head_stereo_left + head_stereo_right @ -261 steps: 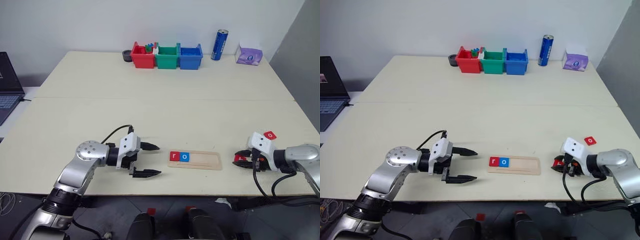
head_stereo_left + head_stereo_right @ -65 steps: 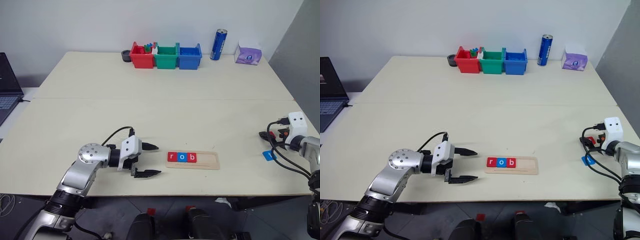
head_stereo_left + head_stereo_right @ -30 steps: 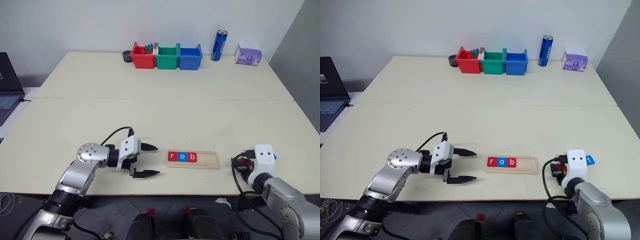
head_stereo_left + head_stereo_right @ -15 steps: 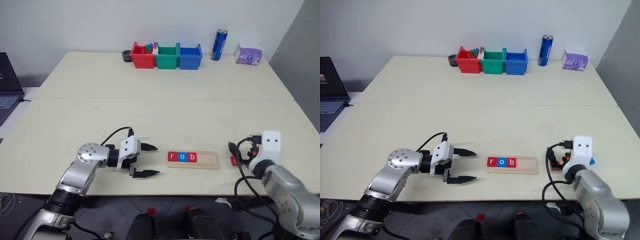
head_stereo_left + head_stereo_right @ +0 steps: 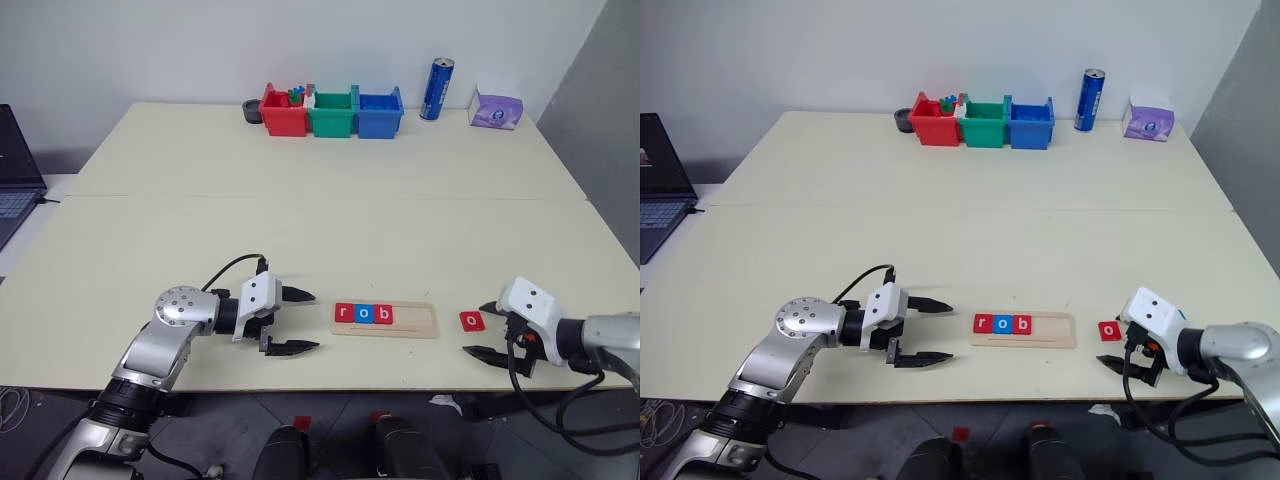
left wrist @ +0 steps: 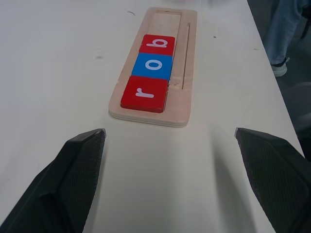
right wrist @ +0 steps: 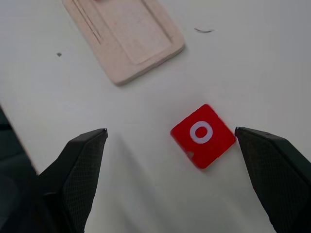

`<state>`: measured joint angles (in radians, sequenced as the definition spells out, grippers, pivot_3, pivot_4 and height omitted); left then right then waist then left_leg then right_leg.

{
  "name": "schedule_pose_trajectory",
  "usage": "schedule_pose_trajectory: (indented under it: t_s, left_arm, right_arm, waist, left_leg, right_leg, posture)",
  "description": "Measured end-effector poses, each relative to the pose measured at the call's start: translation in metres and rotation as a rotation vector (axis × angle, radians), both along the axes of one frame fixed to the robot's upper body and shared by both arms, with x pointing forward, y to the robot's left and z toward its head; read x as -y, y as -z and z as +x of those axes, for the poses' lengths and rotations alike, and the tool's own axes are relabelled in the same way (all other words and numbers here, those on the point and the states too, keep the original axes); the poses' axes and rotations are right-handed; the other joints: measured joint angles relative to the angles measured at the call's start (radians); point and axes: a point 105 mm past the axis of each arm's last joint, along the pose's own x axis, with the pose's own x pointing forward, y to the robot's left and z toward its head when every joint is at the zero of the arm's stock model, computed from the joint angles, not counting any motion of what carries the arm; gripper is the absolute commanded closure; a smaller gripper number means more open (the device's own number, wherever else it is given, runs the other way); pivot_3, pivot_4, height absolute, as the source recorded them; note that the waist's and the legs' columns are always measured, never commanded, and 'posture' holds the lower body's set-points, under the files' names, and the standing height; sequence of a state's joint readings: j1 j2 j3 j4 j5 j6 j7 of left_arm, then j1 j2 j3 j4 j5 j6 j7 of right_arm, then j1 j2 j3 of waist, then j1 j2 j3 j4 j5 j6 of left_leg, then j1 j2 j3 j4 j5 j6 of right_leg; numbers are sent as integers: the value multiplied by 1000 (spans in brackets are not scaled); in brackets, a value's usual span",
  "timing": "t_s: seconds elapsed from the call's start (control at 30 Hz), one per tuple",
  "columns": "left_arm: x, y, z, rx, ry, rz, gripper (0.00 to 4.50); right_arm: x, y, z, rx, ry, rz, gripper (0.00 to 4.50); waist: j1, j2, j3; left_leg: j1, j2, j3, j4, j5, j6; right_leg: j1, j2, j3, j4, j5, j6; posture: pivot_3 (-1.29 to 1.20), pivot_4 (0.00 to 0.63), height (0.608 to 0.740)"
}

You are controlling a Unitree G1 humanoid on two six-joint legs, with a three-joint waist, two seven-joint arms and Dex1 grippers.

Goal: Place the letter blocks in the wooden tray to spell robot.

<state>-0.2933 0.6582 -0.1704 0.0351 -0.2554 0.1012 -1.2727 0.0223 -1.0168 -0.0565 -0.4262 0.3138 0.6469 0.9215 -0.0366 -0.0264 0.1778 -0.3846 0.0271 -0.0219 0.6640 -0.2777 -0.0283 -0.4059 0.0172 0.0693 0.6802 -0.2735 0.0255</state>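
Observation:
The wooden tray lies near the table's front edge with three letter blocks at its left end: a red r, a blue o and a red b. Its right half is bare. A red o block lies flat on the table just right of the tray, and in the right wrist view the same block sits between the fingers. My right gripper is open beside that block, not touching it. My left gripper is open left of the tray, with nothing in it, pointing at the r block.
Red, green and blue bins stand in a row at the back. A blue can and a purple tissue pack are to their right. A laptop sits at the left edge.
My right gripper has opened and let the red o block down on the table right of the tray. Its wrist has rolled and drawn back to the right. The left arm has kept still.

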Motion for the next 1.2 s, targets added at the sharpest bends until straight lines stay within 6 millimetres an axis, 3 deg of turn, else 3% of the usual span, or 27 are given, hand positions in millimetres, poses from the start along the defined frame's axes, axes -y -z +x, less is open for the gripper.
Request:
schedule_pose_trajectory:
  t_s: [0.33, 0.47, 0.67, 0.97, 1.2]
  left_arm:
    - [2, -3, -1, 14, 6, 0, 0]
    - [2, -4, -1, 11, -3, 3, 0]
    - [2, -4, -2, 10, -5, 5, 0]
    - [2, -3, -2, 8, -8, 7, 0]
    - [0, -3, -2, 10, -12, 12, 0]
  right_arm:
    - [14, 11, 19, -58, -116, -75, 34]
    - [14, 12, 22, -89, -132, -64, 914]
    - [7, 14, 23, -94, -152, -33, 3071]
    - [-3, 2, 21, -73, -185, -10, 3069]
    - [-46, -24, 21, 22, -315, -2, 3069]
  waist:
    - [5, 0, 1]
    - [5, 0, 1]
    - [5, 0, 1]
    - [5, 0, 1]
    - [4, 0, 1]
  left_leg:
    - [-1, 0, -1, 0, 0, 0]
    - [0, 1, -1, 0, 0, 0]
    - [0, 1, -1, 0, 0, 0]
    - [0, 1, -2, 0, 0, 0]
    - [0, 1, -3, 0, 0, 0]
  right_leg:
    - [0, -1, -1, 0, 0, -1]
    - [0, -1, 0, 0, 0, -1]
    - [0, -1, -1, 0, 1, -1]
    - [0, -1, 0, 0, 1, -1]
    - [0, -1, -1, 0, 1, -1]
  posture:
    - [0, 150, 740]
    - [0, 150, 740]
    - [0, 150, 740]
    - [0, 150, 740]
    - [0, 150, 740]
